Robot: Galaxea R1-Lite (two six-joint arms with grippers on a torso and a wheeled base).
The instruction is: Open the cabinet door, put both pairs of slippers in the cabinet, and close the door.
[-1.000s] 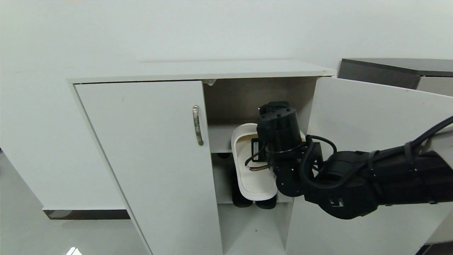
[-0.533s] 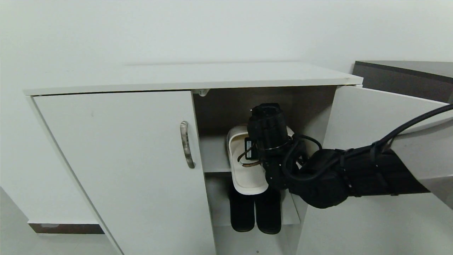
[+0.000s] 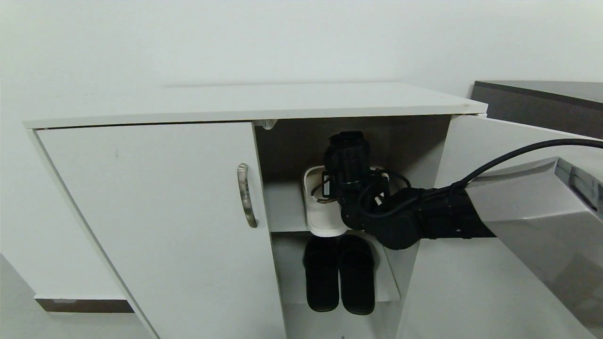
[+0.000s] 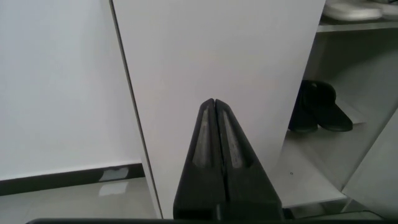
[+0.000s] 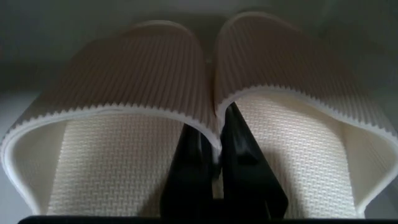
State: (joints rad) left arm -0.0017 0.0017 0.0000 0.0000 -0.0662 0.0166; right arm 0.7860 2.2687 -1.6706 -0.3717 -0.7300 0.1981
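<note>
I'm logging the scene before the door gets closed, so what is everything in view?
cabinet: one, white; left door shut, right door open
door handle: one, metal, on the left door
white slippers: one pair, at the upper shelf, heels at its front edge
black slippers: one pair, side by side on the lower shelf
dark unit: one, grey-black, beyond the right door
right tool: black, shut on the white slippers' straps
left tool: black, shut, before the left door

White wall (image 3: 188,37); dark baseboard (image 3: 85,306) along floor (image 3: 23,325); dark grey unit (image 3: 541,101) at right
</note>
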